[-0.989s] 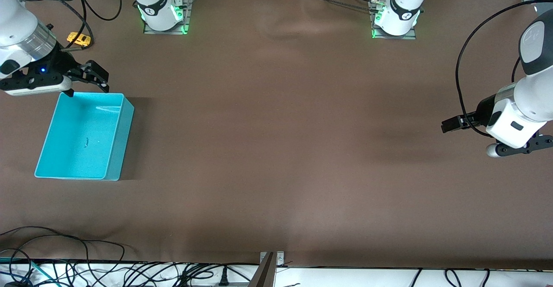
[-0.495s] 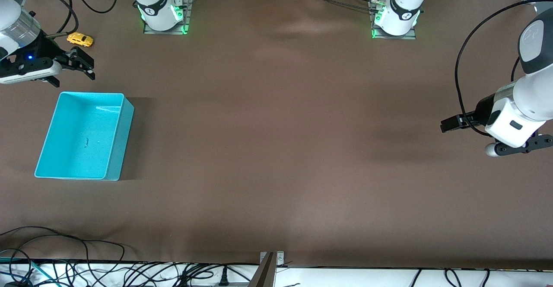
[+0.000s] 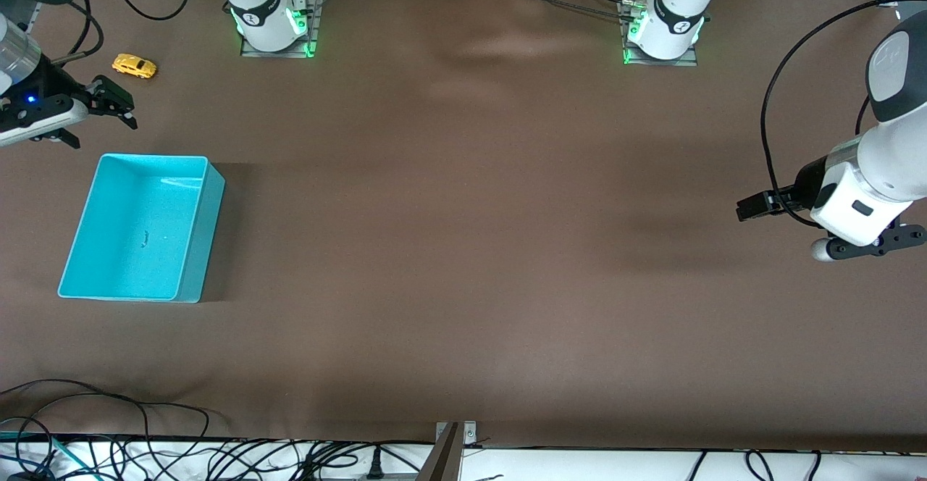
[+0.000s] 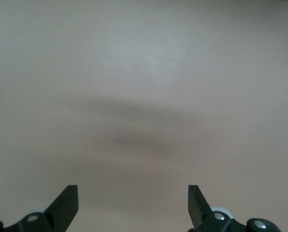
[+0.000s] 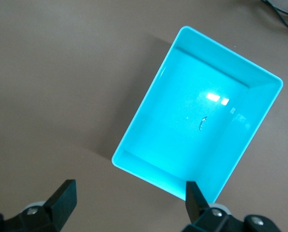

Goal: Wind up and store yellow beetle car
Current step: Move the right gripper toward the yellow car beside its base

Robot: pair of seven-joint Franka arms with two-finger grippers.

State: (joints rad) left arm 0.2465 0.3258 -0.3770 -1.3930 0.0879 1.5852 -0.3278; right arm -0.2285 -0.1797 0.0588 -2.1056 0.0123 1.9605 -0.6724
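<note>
— Position of the yellow beetle car (image 3: 134, 66)?

— On the tabletop (image 3: 463, 249) at the right arm's end, on its wheels; farther from the front camera than the turquoise bin (image 3: 141, 227), which holds nothing; well apart from it.

— Grippers?

— Right gripper (image 3: 112, 104) near the car, not touching it, fingers spread, holding nothing; left gripper (image 4: 133, 203) waits over bare tabletop at the left arm's end, fingers parted.
</note>
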